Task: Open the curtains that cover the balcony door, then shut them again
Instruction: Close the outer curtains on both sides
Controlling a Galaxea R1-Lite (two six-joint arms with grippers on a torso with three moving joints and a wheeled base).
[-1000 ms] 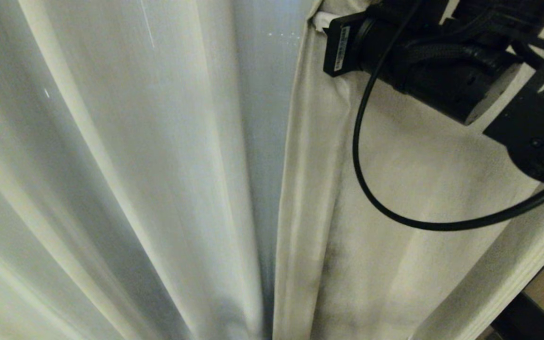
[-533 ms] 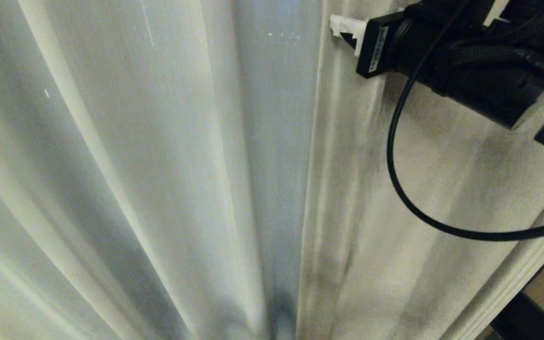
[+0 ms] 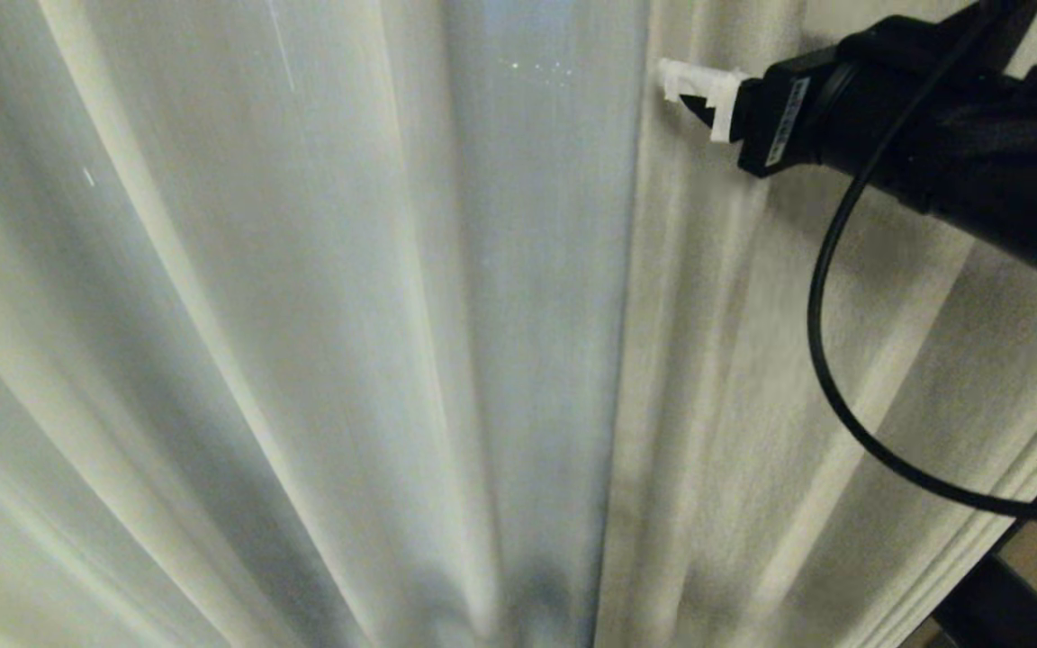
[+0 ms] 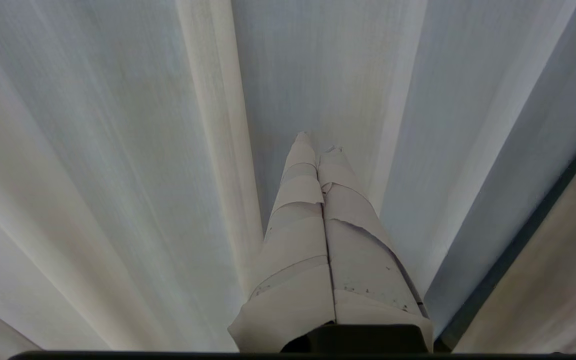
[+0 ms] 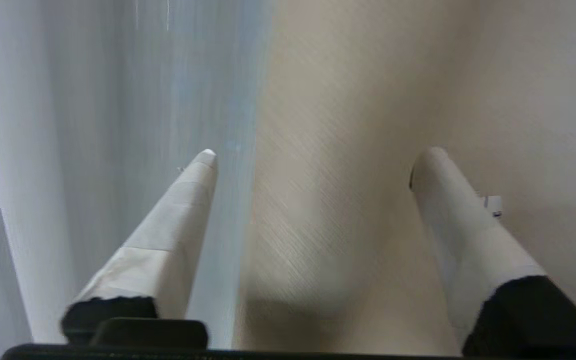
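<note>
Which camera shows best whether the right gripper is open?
The right wrist view: the right gripper stands with both fingers wide apart before the curtains, gripping nothing. The head view shows only one white fingertip. The left wrist view misses it.

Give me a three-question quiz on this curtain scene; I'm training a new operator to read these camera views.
1. True or false: the right gripper is clamped on the curtains.
2. Which gripper is shut? A) left B) right
3. Fill in: in the head view, the cream panel hangs on the ____ side of the sheer fabric.

Key: 1 false, its jaws stand open with nothing between them; 2 A, the left gripper; 3 right.
</note>
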